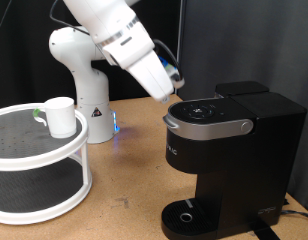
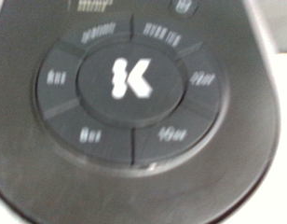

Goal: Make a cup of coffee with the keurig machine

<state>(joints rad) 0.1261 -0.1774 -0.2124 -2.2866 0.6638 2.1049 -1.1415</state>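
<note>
Brown tabletop bearing the boxy, rigid, heavy matte black keurig machine (image 1: pixel 229 150); gripper (image 1: pixel 174 88), finger state indiscernible, is hovering at its button ring (image 2: pixel 132 82), while the light, smooth white cylindrical cup (image 1: pixel 60 116), graspable round its wall, is sitting well apart.

White "K" on keurig machine (image 2: pixel 134 79) button dial

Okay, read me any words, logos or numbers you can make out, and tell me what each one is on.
"K": white logo on the round centre button on top of the keurig machine, wrist view.
Labels on the ring of buttons around it: white, too blurred to read.
Lettering on the machine's front, exterior view: too small to read.
The cup: unmarked.
</note>
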